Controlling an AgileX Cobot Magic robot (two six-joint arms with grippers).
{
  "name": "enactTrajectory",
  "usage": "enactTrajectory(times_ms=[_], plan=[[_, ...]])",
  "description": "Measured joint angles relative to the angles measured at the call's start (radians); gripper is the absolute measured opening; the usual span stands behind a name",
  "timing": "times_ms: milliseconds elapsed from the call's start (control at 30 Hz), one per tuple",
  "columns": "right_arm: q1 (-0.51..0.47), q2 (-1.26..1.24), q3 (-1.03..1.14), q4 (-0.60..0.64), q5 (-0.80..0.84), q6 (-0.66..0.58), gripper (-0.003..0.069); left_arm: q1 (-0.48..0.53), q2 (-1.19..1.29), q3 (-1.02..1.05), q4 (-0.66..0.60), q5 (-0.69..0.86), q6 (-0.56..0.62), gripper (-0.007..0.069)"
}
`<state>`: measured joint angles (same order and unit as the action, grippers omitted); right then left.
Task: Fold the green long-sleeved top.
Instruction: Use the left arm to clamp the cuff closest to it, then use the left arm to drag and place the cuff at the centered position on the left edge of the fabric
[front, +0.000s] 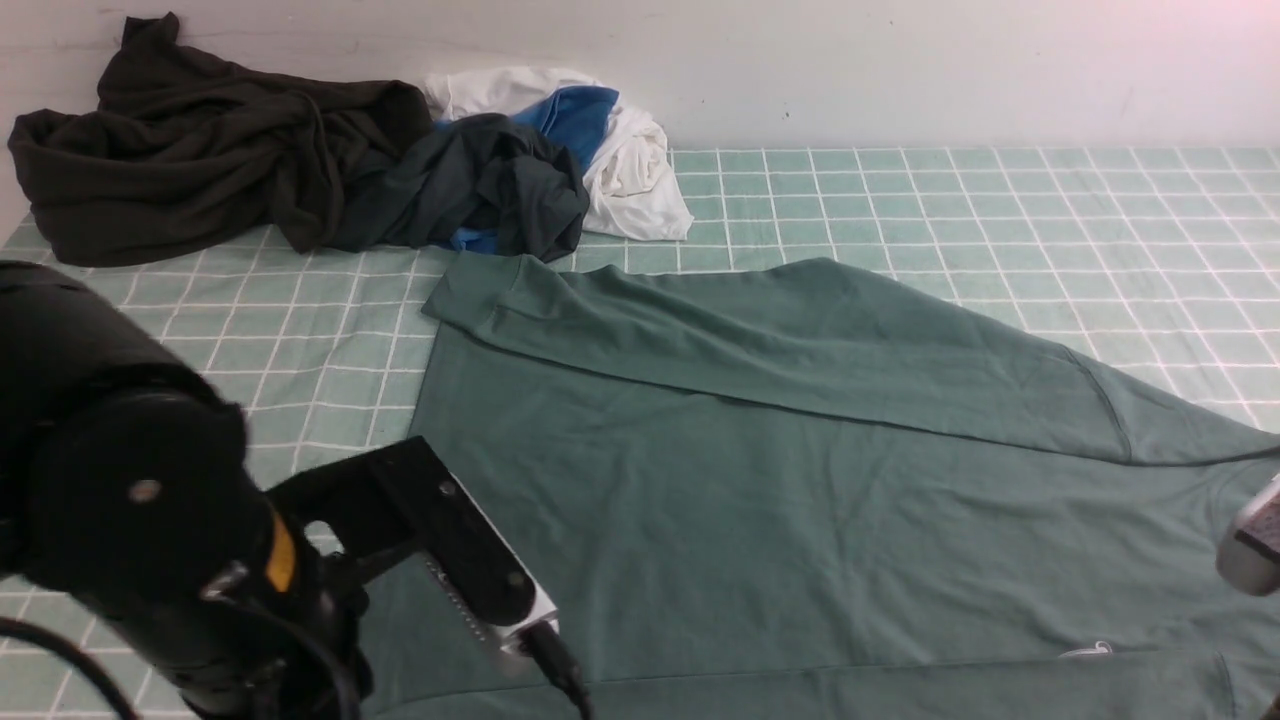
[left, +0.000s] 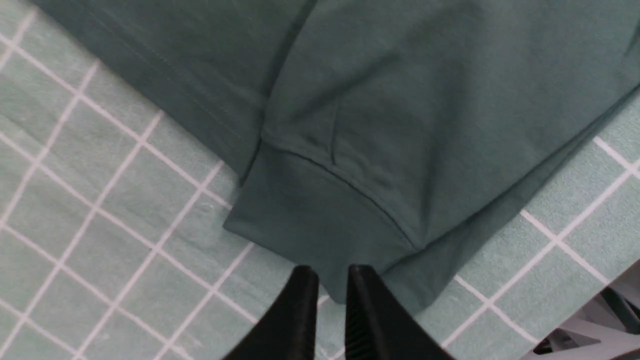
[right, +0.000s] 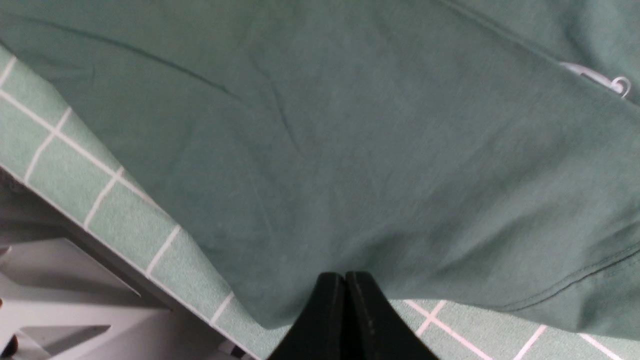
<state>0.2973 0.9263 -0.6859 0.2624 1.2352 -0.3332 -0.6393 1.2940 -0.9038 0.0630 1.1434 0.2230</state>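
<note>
The green long-sleeved top (front: 760, 500) lies spread flat on the checked cover, one sleeve (front: 800, 340) folded across its far side. Its small white chest mark (front: 1085, 650) shows near the front edge. My left arm (front: 150, 520) is at the front left; its gripper (left: 330, 280) hangs just over the corner of a sleeve cuff (left: 310, 225), jaws a narrow gap apart with nothing between them. My right gripper (right: 345, 280) is shut on nothing above the top's edge (right: 320, 175), clear of the cloth. It shows at the right edge of the front view (front: 1255, 545).
A blackish-olive garment (front: 200, 160), a dark teal-grey garment (front: 480, 190) and white and blue cloth (front: 625, 150) are heaped at the back left against the wall. The table's edge (right: 100, 235) runs close beside my right gripper.
</note>
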Motion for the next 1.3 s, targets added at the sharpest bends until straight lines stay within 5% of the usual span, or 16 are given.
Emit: enactTrajectory(times_ms=[267, 567, 700, 833, 933, 1300], plan=[[0.002, 0.0, 0.003, 0.0, 0.0, 0.0, -0.0016, 0.0, 0.26, 0.0, 0.0, -0.18, -0.017, 0.0354], [0.002, 0.0, 0.01, 0.014, -0.004, 0.0, -0.0016, 0.0, 0.441, -0.006, 0.05, -0.265, -0.017, 0.0397], [0.002, 0.0, 0.01, 0.014, -0.004, -0.003, -0.0016, -0.001, 0.449, -0.014, 0.031, -0.247, -0.017, 0.0307], [0.002, 0.0, 0.01, 0.014, -0.011, -0.004, -0.0016, -0.004, 0.443, -0.013, 0.009, -0.233, -0.017, 0.009], [0.002, 0.0, 0.01, 0.014, -0.025, -0.004, -0.0016, -0.004, 0.423, -0.014, 0.03, -0.223, -0.017, 0.0015], [0.002, 0.0, 0.01, -0.032, -0.067, 0.004, -0.0016, -0.004, 0.349, -0.268, 0.063, -0.044, 0.028, 0.0]])
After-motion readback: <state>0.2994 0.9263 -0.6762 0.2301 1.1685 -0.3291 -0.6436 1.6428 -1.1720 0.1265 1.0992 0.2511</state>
